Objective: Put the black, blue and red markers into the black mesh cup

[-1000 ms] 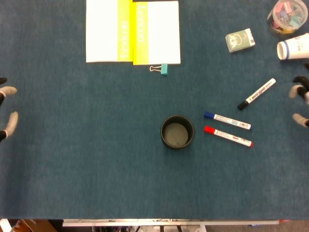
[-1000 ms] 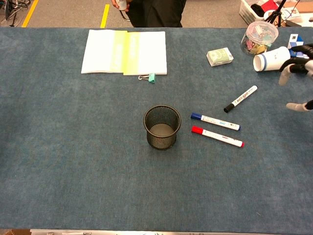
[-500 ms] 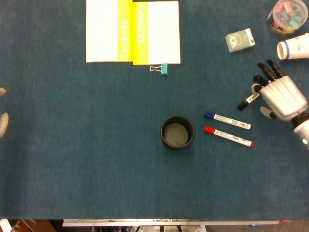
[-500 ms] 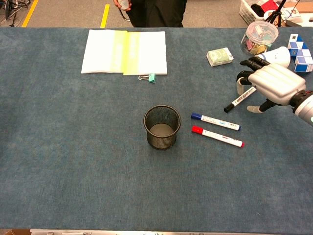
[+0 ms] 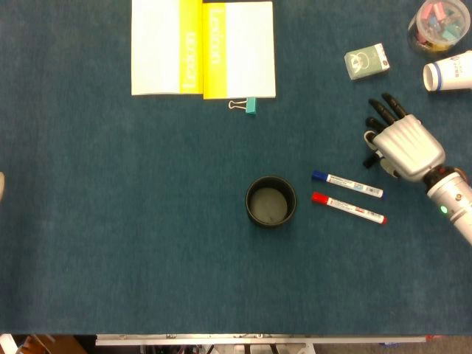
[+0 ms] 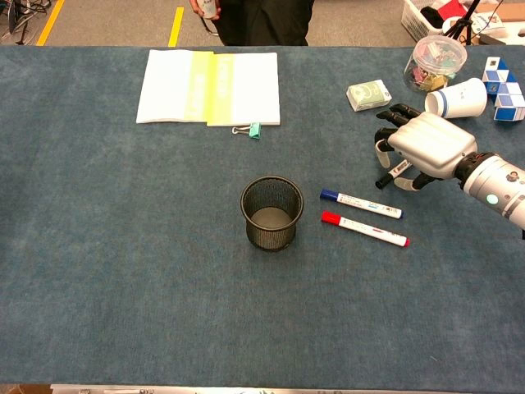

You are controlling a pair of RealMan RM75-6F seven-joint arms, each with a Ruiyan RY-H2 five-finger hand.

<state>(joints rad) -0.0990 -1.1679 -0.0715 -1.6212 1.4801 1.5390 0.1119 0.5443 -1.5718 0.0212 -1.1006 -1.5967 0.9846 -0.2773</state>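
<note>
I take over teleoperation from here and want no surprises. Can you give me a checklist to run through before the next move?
1. Black mesh cup upright, mouth open, nothing inside: ok.
2. Right hand over the black-capped white marker: ok.
3. Black marker actually gripped: cannot tell; the hand covers most of it.
4. Blue-capped white marker and red-capped white marker lying flat on the blue cloth, right of the cup, apart from the hand: ok.
5. Path from hand to cup free of clutter: no; the blue-capped marker lies in between.
6. Left hand clear of the work: ok; only a sliver shows at the head view's edge.
</note>
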